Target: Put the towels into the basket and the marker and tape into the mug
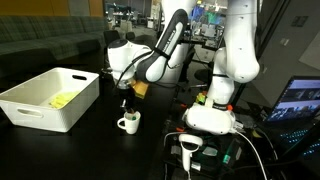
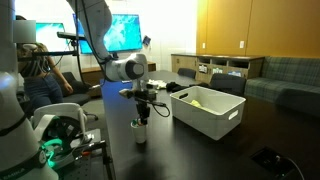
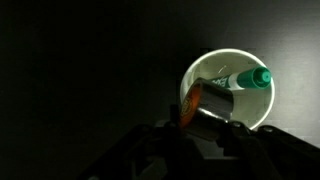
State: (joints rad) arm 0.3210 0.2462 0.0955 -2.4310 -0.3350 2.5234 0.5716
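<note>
Lower right in the wrist view, the part-closed claw (image 3: pixel 208 128) grips the tape roll (image 3: pixel 205 102) over the mug (image 3: pixel 215 65), which holds a green-capped marker (image 3: pixel 245 79).

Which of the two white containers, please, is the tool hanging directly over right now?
The small mug with the handle, not the large rectangular basket beside it; the tool hangs right above it, and a green-capped marker lies inside.
</note>
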